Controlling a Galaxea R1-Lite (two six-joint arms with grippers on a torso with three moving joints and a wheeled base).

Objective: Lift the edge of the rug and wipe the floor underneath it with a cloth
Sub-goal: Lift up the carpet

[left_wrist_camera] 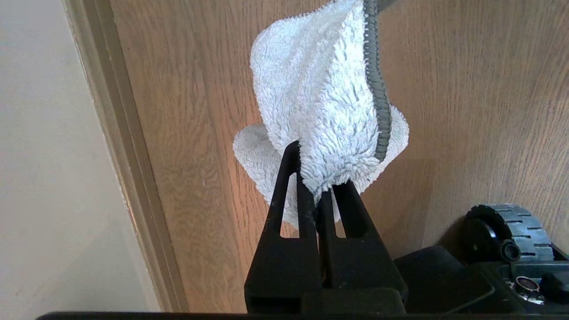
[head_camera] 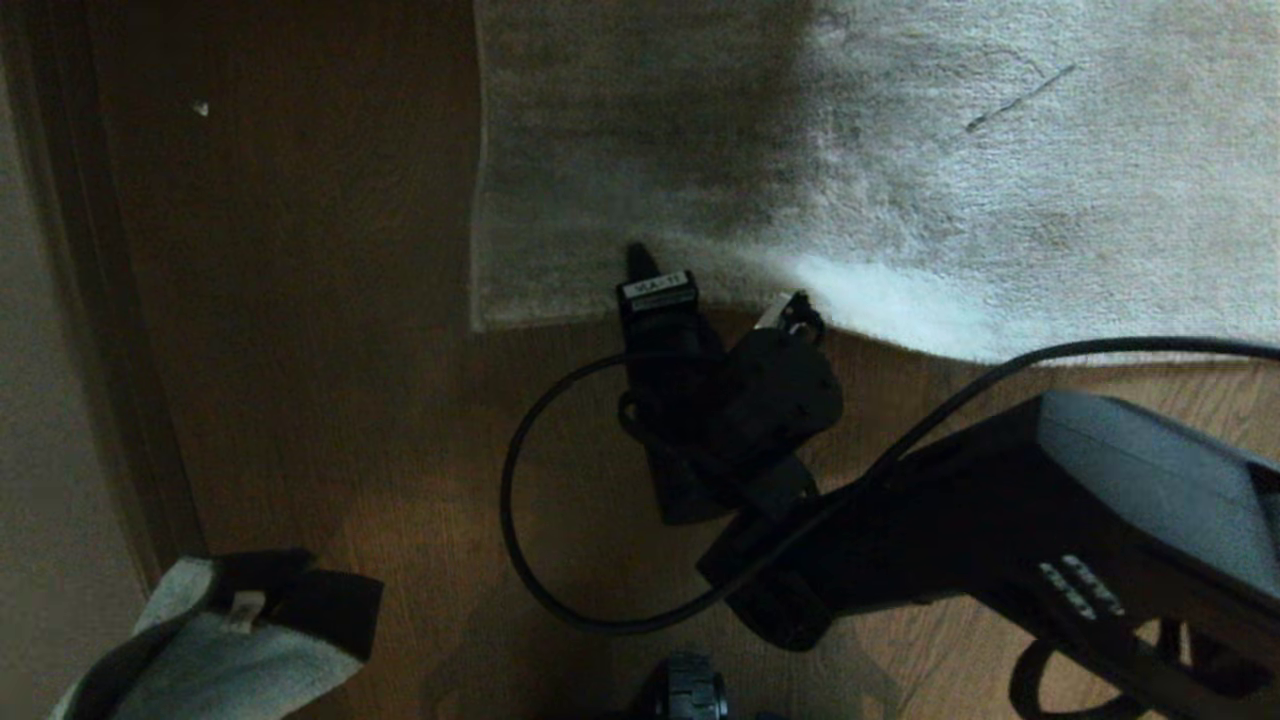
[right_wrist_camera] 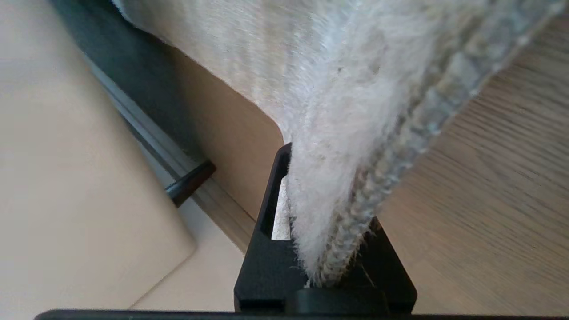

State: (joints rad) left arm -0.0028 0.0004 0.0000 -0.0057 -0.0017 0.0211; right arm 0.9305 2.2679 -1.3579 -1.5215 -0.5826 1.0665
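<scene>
Two grippers in play atm, both busy. Far left in the head view there's a pale wall (head_camera: 40,400) w/ a dark baseboard (head_camera: 100,300) running down it, then brown wood-grain floor (head_camera: 320,300). Bottom left, the left gripper (left_wrist_camera: 316,195) sits parked low near the baseboard, jaws clenched on the cloth (left_wrist_camera: 320,102), a fluffy pale rag w/ a grey stitched hem, bunched up and hanging off the fingertips over bare planks. One of the base wheels (left_wrist_camera: 506,226) shows beside it in the left wrist view. Mid frame, a black cable (head_camera: 520,500) loops across the floor in front of the right arm (head_camera: 1050,520), which reaches in from the right and blocks a good chunk of the planks. Right gripper (right_wrist_camera: 326,249) is clamped tight on the rug edge (right_wrist_camera: 338,186), near edge of the rug not far from its corner. Pile is plush, light grey-beige, woven backing visible on the underside. Edge looks pulled up off the floor where it's pinched; rest of the rug (head_camera: 1000,150) lies flat, half in shadow.
</scene>
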